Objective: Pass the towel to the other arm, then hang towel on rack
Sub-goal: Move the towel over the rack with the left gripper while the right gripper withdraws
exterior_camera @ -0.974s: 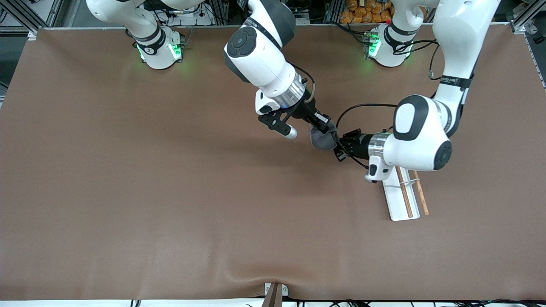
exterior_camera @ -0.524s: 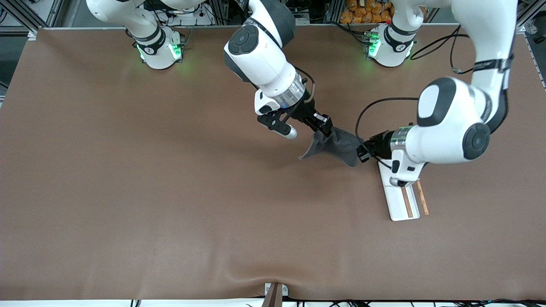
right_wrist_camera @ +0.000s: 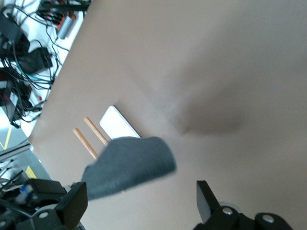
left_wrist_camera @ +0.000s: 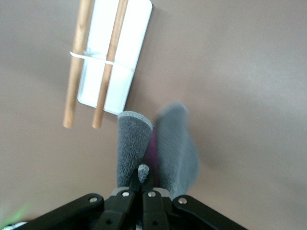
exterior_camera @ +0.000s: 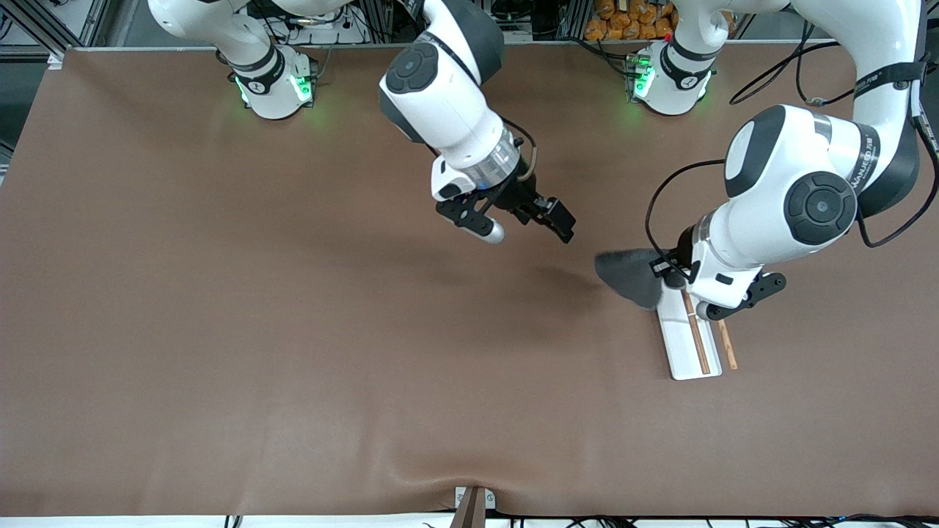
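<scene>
1. Over the rack's (exterior_camera: 689, 339) end, the left gripper (exterior_camera: 669, 273) has its fingers clamped on one grey towel (exterior_camera: 629, 274), hanging above the bench (exterior_camera: 293, 330).
2. One white rack carries two wooden rods (left_wrist_camera: 76, 62).
3. Right gripper (exterior_camera: 549, 220) hovers mid-bench, fingers spread wide, holding nothing.

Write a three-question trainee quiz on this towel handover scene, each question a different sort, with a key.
1. True or false: the right gripper grips the towel.
2. Which gripper holds the towel? A) left B) right C) neither
3. Fill in: the towel hangs beside the end of the ____ that is farther from the front camera.

Key:
1. False; its jaws stand open and empty.
2. A; the left gripper is shut on it.
3. rack.
</scene>
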You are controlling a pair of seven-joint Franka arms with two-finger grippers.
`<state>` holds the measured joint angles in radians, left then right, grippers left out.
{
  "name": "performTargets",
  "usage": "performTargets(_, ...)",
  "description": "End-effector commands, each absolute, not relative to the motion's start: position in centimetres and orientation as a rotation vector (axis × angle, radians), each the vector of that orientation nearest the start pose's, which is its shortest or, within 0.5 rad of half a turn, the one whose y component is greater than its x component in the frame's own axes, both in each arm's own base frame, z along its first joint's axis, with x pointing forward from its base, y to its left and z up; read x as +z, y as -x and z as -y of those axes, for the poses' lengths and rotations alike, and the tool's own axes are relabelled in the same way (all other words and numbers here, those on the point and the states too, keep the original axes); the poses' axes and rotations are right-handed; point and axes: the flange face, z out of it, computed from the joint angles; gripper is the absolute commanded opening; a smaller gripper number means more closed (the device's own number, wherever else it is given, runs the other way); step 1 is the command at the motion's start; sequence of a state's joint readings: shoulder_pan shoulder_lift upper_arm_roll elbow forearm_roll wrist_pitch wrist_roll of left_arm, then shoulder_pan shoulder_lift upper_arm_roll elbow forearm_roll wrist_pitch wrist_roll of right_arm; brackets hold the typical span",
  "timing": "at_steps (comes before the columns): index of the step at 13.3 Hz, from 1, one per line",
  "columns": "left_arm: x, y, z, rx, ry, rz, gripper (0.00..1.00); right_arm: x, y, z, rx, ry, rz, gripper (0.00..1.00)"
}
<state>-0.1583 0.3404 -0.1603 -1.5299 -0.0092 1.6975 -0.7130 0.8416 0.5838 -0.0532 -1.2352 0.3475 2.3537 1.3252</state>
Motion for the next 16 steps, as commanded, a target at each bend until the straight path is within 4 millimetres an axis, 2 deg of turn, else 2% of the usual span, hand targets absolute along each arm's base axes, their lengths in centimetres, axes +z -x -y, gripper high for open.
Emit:
performTargets(1,46.0,-61.4,19.6,0.218,3.021,0.51,0.0,50.7,-54.2,-52.8,-0.071,2.437,-0.787,1.0)
performTargets(4,46.8,-62.2,21.2,0.092,2.999,0.345,0.0,52.1,-56.0,-47.9,-0.026,2.577,-0.681,1.0)
performTargets(6,47.0,-62.6,22.0,0.016,3.015,0.267,0.0,53.0,-57.1,-43.6,0.038,2.687,-0.574,1.0)
performTargets(7,47.0,-62.9,22.3,-0.016,3.029,0.249,0.0,53.4,-58.1,-40.7,0.062,2.732,-0.506,1.0)
performTargets(10,45.4,-63.9,23.6,-0.1,3.044,0.11,0.0,53.7,-61.3,-30.6,0.156,2.834,-0.253,1.0)
performTargets(12,44.5,-64.6,23.6,-0.157,2.995,0.041,0.0,53.6,-63.5,-23.1,0.176,2.867,-0.191,1.0)
performTargets(13,43.9,-64.6,24.1,-0.166,2.98,0.014,0.0,53.8,-64.0,-20.4,0.16,2.903,-0.14,1.0)
performTargets(16,42.2,-64.6,24.6,-0.17,2.926,-0.039,0.0,55.2,-63.5,-14.8,0.179,3.035,-0.022,1.0)
